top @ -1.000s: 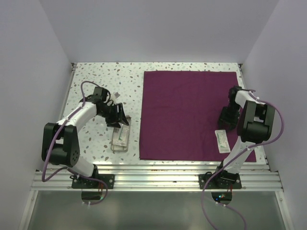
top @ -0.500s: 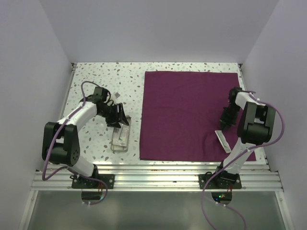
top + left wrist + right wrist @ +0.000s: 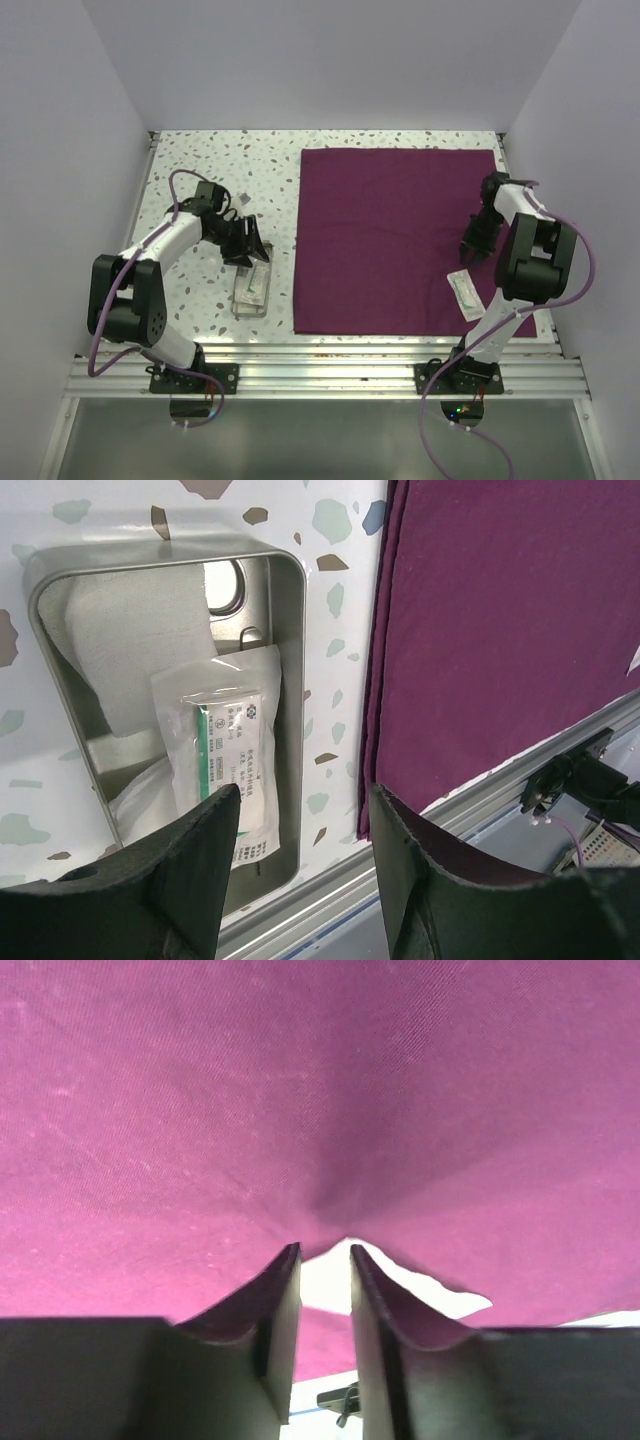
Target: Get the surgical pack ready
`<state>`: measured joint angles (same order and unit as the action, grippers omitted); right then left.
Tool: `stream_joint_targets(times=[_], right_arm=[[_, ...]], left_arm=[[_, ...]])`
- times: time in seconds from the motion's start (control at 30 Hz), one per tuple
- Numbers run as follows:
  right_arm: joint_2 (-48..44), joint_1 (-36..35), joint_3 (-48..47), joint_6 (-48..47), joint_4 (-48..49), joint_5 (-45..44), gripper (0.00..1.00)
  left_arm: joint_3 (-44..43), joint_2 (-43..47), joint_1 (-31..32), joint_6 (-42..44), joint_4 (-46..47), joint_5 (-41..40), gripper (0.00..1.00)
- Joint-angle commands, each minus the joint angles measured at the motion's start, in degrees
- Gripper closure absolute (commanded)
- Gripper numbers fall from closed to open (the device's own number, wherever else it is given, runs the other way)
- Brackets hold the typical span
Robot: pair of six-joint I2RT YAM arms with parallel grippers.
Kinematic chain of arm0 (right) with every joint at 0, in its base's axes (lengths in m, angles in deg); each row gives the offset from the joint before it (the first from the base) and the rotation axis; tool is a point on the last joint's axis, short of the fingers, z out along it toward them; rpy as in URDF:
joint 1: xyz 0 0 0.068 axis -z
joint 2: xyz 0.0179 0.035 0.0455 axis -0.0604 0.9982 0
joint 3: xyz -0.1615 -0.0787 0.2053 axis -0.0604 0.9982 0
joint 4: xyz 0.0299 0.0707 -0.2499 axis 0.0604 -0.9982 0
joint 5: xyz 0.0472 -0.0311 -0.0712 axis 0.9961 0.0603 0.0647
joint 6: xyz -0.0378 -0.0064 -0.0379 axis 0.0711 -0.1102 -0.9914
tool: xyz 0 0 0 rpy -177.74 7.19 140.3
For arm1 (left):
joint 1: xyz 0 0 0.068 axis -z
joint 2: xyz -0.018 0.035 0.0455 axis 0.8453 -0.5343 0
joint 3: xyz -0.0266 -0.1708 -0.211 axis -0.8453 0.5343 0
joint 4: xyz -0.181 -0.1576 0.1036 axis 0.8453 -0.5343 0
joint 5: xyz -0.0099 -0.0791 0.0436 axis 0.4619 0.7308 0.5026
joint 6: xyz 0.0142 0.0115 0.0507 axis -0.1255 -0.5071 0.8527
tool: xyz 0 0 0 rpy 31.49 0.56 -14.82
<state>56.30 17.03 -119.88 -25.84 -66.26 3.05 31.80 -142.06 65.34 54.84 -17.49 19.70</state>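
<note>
1. Two changes showed against a second earlier: the right hand (image 3: 470,250) had drawn its fingers from wide to nearly together, and the white packet near it had turned a little.
2. The left hand (image 3: 305,805) had not moved; its fingers stood spread apart and held nothing.
3. Under that hand lay the steel tray (image 3: 290,620), just beside the cloth's left edge, holding a sealed packet (image 3: 225,745) over white gauze (image 3: 130,630).
4. The right hand hung empty just above the cloth near the sheet's right edge. A white packet (image 3: 463,293) lay on the cloth just nearer than the hand.
5. The speckled tabletop (image 3: 210,160) carried everything, with plain pale walls (image 3: 330,60) beyond.
</note>
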Motion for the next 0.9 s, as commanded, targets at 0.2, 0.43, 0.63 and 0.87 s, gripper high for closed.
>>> stream_joint_targets(times=[0.2,0.43,0.63,0.87], right_arm=[[-4.16,0.15,0.05,-1.26,-2.86,-0.01,0.5],[-5.84,0.15,5.76,-5.2,-2.51,3.42,0.45],[-6.1,-0.03,8.75,-7.23,-0.93,2.89,0.12],[-4.26,-0.46,10.24,-7.76,0.48,3.16,0.02]], left_arm=[[-0.71,1.28,0.27,0.36,1.69,1.84,0.42],[-0.27,1.1,0.27,0.28,2.48,2.63,0.42],[0.78,0.84,0.27,0.1,3.71,3.68,0.42],[0.52,0.75,0.27,-0.16,4.42,4.56,0.42]])
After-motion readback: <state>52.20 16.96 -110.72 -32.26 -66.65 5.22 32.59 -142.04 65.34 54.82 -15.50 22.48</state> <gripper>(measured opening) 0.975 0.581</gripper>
